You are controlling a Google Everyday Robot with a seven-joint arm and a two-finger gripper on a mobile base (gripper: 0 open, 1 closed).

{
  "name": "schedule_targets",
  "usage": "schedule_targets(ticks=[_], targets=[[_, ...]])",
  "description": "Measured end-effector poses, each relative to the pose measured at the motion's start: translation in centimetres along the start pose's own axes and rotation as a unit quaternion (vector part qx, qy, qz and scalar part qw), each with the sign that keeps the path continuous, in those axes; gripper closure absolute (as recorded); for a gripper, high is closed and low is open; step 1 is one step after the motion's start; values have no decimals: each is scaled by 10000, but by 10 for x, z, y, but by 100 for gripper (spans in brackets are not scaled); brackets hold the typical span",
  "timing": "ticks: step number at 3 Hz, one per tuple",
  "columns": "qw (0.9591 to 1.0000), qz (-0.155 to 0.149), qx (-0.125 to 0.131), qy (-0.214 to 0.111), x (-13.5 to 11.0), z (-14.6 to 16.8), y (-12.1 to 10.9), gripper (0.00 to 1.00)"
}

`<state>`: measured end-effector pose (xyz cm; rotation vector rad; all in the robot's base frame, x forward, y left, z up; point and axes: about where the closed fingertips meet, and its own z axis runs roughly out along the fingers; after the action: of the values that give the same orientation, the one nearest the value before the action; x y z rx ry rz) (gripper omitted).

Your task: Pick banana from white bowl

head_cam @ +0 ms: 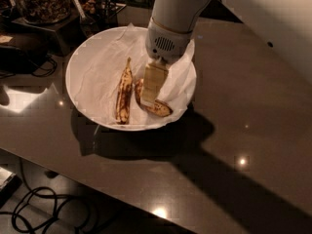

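Camera view, single frame. Gripper (152, 92) is down inside the white bowl (74, 84), right of centre, with its pale slab standing over the middle of the banana (159, 108). The jaws are part open, but you cannot tell whether they touch the fruit, because the slab hides the contact zone.

Banana: plump, curved, yellow with heavy brown spotting, lying on the crumpled paper liner (100, 65). One end shows left of the slab; the other pokes out lower right toward the bowl's near rim. Second banana (124, 95), thinner, straighter and dark-streaked, lies just beside it on the left, apart from the gripper.

Room: wrist housing (168, 43) overhangs the bowl's far-right rim, where the paper bunches up. Bowl sits on the dark table (243, 130), with bare tabletop to its right and in front. Dark clutter (41, 6) crowds the far-left rim. Table edge runs diagonally at lower left, cables (36, 211) on the floor below.
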<state>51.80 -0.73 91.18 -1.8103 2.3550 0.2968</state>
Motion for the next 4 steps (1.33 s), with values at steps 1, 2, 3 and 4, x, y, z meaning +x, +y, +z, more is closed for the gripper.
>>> schedule_targets(ticks=[1,2,3,4], targets=[[9997,51,-213,-52,-2,10,-1,38],[9992,151,-355,-41,-2,18,-5,40],[9983,390,-432,7,2,27,-13,41],[9972,567,-485,78,5,35,-19,40]])
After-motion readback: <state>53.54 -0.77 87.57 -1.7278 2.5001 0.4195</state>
